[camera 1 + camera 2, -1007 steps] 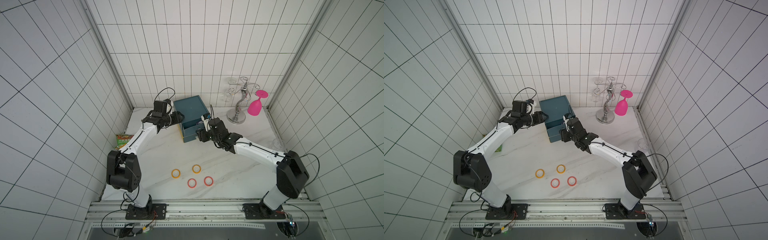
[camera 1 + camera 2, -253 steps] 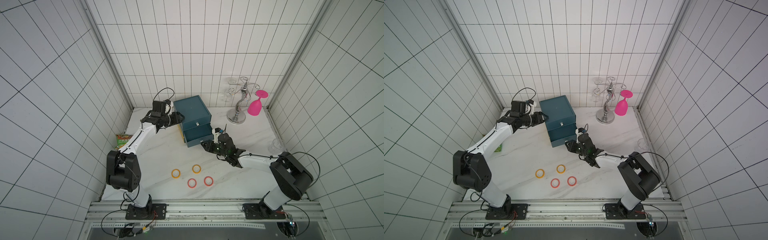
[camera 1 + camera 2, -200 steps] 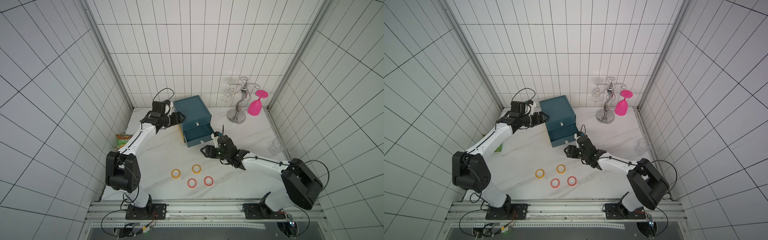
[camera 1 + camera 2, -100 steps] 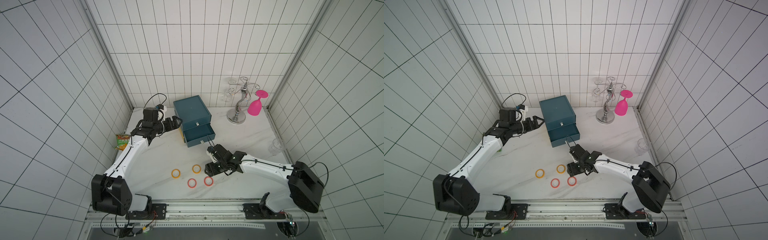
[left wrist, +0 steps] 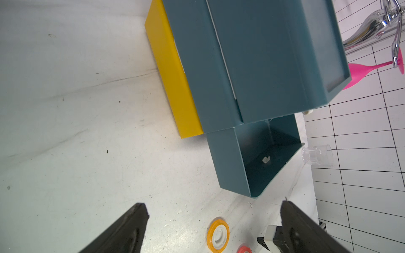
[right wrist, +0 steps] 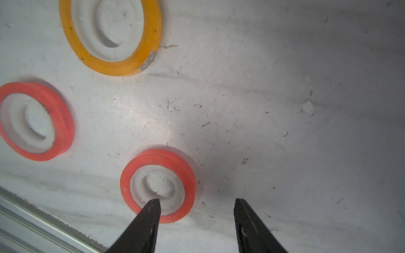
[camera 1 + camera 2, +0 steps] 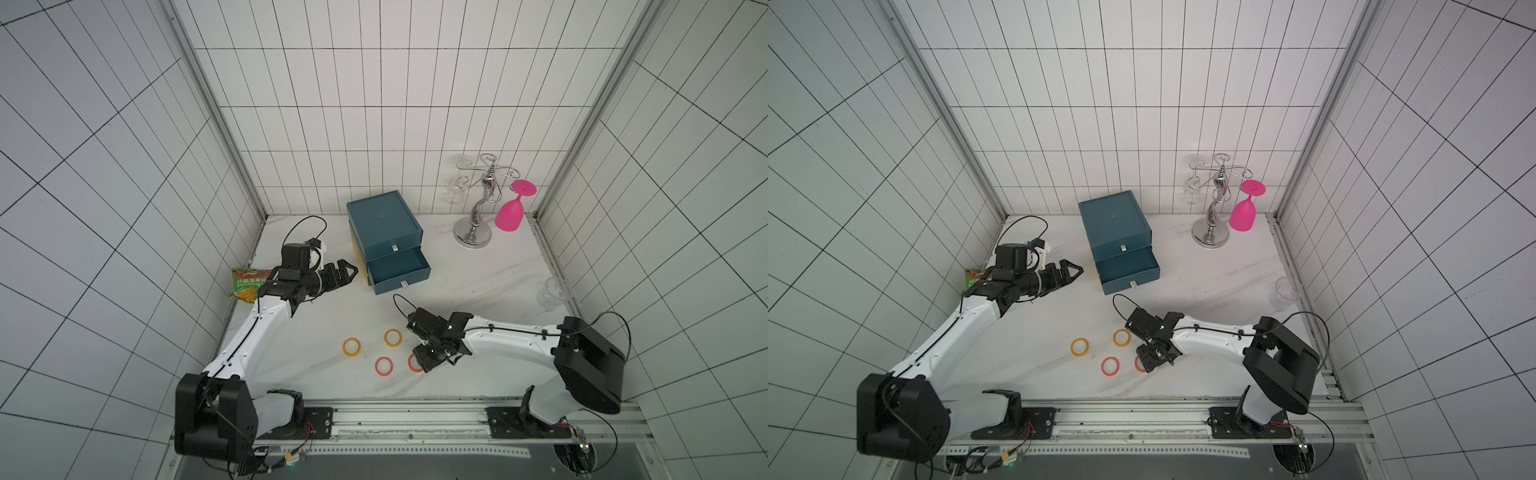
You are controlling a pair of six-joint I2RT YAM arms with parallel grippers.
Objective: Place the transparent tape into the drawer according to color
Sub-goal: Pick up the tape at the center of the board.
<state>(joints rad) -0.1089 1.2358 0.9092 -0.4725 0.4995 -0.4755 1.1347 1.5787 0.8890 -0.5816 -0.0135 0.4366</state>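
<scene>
Right wrist view: right end effector (image 6: 196,200), half open and empty, straddles the rim of the flat red tape roll (image 6: 162,156) at the worktop's (image 6: 285,87) near edge, one fingertip (image 6: 152,210) over its core; the left end effector (image 7: 349,272), wide open and empty, hangs far off beside the drawer (image 7: 397,266).

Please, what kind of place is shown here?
Probably a robot test cell: white tiled walls enclose a marble-look table, and two robot arms stand on a metal rail at its edge.
</scene>
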